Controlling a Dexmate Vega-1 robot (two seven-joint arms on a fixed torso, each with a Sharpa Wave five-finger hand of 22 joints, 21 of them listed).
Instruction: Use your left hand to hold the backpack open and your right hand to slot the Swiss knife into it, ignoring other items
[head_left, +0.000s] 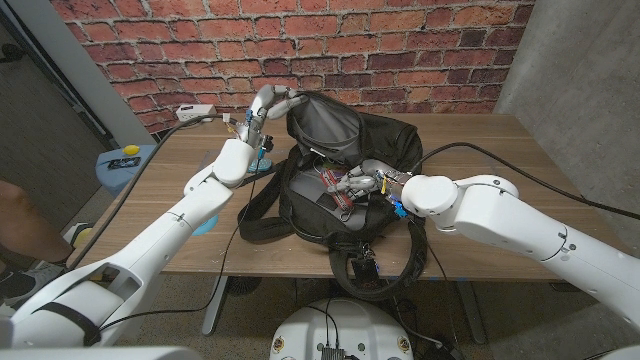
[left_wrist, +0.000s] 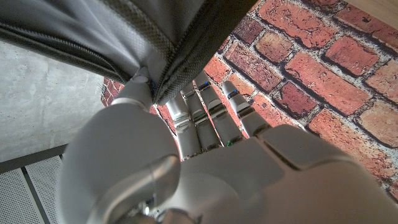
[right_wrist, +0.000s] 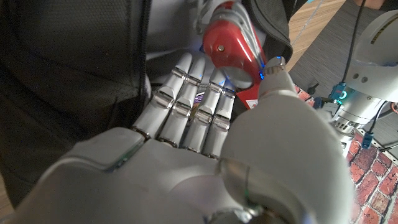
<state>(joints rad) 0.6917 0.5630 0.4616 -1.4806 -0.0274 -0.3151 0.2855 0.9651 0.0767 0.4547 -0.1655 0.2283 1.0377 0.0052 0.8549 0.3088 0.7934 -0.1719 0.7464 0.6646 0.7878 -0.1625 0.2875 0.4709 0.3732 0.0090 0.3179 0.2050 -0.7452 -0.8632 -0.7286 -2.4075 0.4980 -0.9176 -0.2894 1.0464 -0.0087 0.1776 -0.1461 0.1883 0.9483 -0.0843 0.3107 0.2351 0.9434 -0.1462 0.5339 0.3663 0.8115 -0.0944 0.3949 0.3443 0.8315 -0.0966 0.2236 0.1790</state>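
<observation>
Even, soft indoor light; sharp overview, soft-focus close-ups.
The head view is evenly lit, with faint shadows on the table (head_left: 470, 135) and the backpack (head_left: 345, 175) interior clearly visible. In the wrist views the near white hand shells blur; the left hand (left_wrist: 205, 162) looks dim, and a small glare sits on the red Swiss knife (right_wrist: 233, 46).

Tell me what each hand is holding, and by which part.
Left hand grips the backpack by its opening's rim. Right hand holds the red knife by one end.
</observation>
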